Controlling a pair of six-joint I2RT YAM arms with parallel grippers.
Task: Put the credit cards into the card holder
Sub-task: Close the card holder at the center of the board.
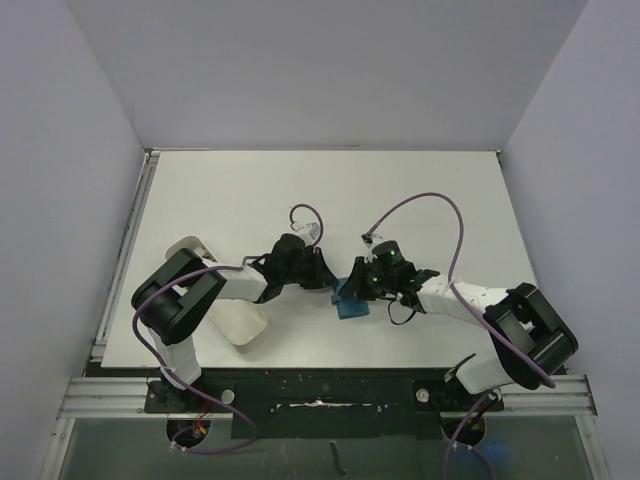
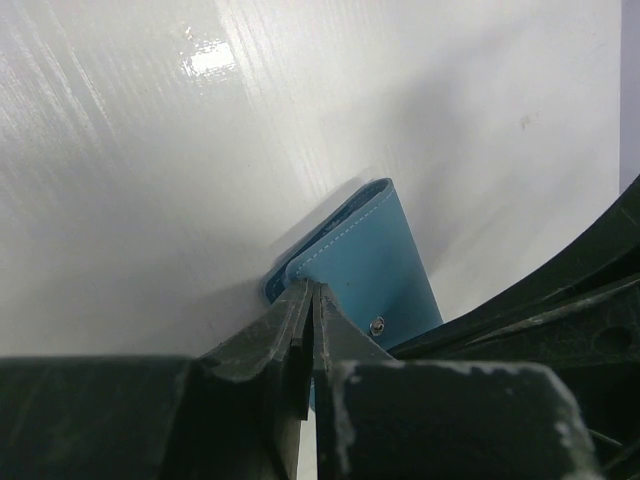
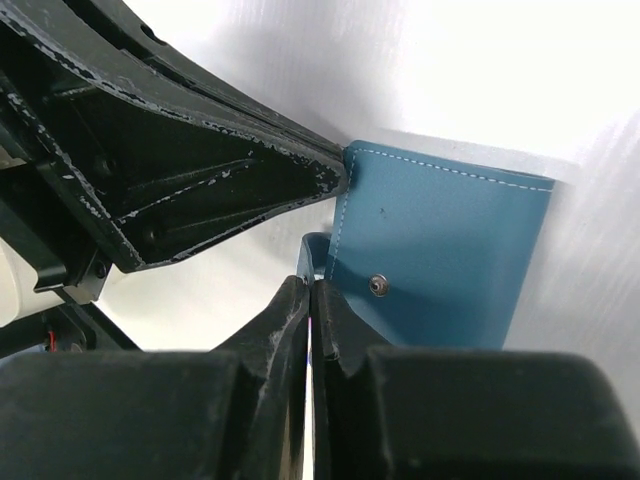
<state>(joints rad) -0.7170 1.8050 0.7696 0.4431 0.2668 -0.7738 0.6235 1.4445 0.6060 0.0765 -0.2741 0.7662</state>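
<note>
- The left fingers (image 2: 306,300) are pressed together. A corner of the teal card holder (image 2: 365,245) appears to be pinched at their tips, and the rest of it stretches away beyond them, up and to the right.
- The right fingers (image 3: 310,292) are also pressed together, with their tips set against the card holder's edge just beside the snap stud (image 3: 377,285). Whether a layer is caught between them cannot be told.
- The card holder is placed between the two sets of fingers and appears tilted up from the white table (image 2: 150,150).
- No credit cards can be made out in any view.
- The step in hand is judged to be the gripping and opening of the card holder; card insertion is not yet begun.
- Next, one flap would need to be drawn away from the opposite fingers so that a pocket is exposed, without the thin edge being allowed to slip.
</note>
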